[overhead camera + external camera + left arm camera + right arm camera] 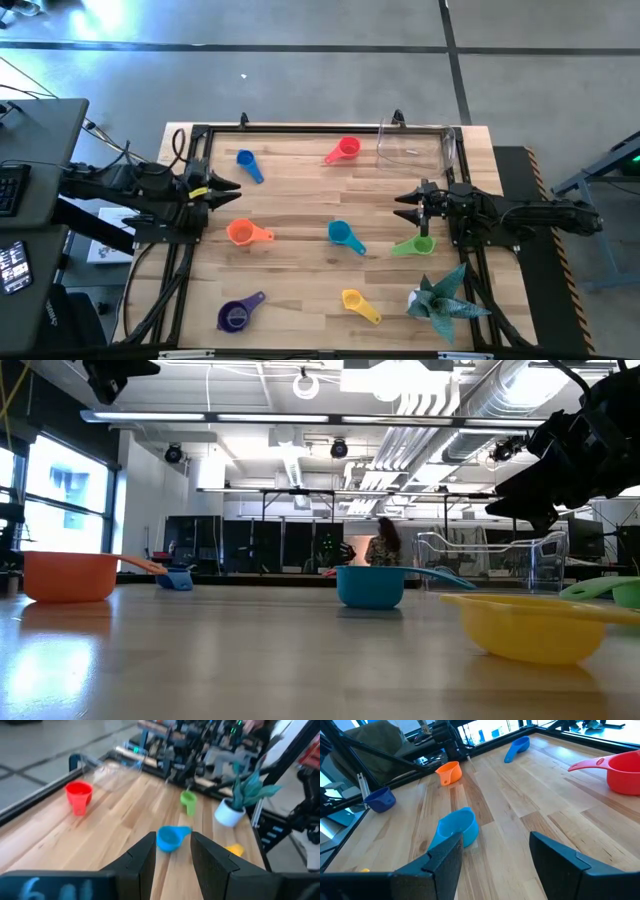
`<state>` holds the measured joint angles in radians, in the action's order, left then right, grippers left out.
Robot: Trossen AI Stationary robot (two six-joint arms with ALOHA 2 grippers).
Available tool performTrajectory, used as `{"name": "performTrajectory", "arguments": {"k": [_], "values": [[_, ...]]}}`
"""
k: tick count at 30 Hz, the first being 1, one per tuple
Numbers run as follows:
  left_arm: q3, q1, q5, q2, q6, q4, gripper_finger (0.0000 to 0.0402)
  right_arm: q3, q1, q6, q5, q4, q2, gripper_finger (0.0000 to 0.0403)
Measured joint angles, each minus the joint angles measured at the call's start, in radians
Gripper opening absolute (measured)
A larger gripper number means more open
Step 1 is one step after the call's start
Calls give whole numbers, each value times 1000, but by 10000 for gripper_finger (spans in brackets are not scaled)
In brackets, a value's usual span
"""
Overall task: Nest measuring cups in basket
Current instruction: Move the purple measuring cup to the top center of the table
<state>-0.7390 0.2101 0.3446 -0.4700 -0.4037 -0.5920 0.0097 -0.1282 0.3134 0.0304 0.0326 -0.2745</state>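
On the counter (pixel 300 270), the purple cup (pixel 236 315) and yellow cup (pixel 358 303) lie nearest, then orange (pixel 243 233), teal (pixel 343 235) and green (pixel 414 245). Left end effector (pixel 232 187) and right end effector (pixel 402 207) hover at the sides, fingers apart, holding nothing. Farthest: blue (pixel 248 163), red (pixel 345 150) and the basket (pixel 418 146).

worktop (pixel 300 200): I see pale wood planks | cups lying apart: blue cup (pixel 248 164), red cup (pixel 344 150), orange cup (pixel 247 233), teal cup (pixel 344 236), green cup (pixel 415 245), purple cup (pixel 238 313), yellow cup (pixel 360 304) | clear basket (pixel 417 146) at far right corner | potted plant (pixel 440 300) near right corner
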Motion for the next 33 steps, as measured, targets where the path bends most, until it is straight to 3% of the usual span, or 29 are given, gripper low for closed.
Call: {"name": "performTrajectory", "arguments": {"k": [16, 33], "values": [[-298, 0, -136, -125, -215, -349, 113, 0, 0, 0, 0, -1, 0, 220], [-394, 17, -379, -323, -444, -497, 113, 0, 0, 0, 0, -3, 0, 220]]}}
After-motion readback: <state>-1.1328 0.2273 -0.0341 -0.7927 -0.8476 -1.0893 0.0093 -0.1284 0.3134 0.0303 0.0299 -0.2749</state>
